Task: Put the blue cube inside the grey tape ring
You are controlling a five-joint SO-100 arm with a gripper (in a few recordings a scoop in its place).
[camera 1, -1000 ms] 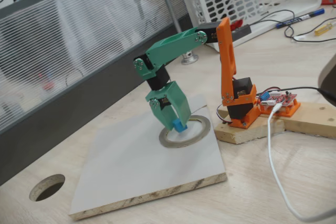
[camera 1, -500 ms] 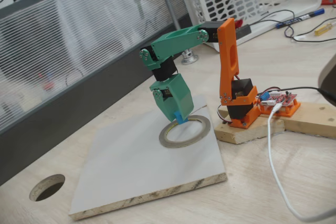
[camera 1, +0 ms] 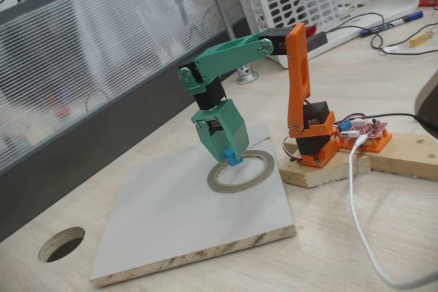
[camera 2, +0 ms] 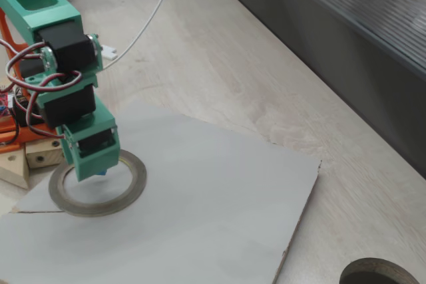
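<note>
Lifted a little, and shifted slightly toward the left of a fixed view; a second ago lower and more over the ring's middle. Meaning for the task: carrying nearly done, release not yet made.

Gripper (camera 1: 231,158) closed on the blue cube (camera 1: 234,160), cube pinched at the very tips of the green jaws and poking out below them; in a fixed view just a sliver of blue (camera 2: 101,173) visible under the green body. Jaws nearly shut, gap no wider than the cube itself.

Cube hanging just above the grey tape ring (camera 1: 258,174), near its far-left inner edge in a fixed view; hard to tell whether over the opening or over the tape band itself. Ring lying flat on the white board (camera 1: 171,223), beside the orange base (camera 1: 318,152).

Likely next: small nudge toward the ring's centre, then opening; risk of the cube landing on the band and rolling outside.
</note>
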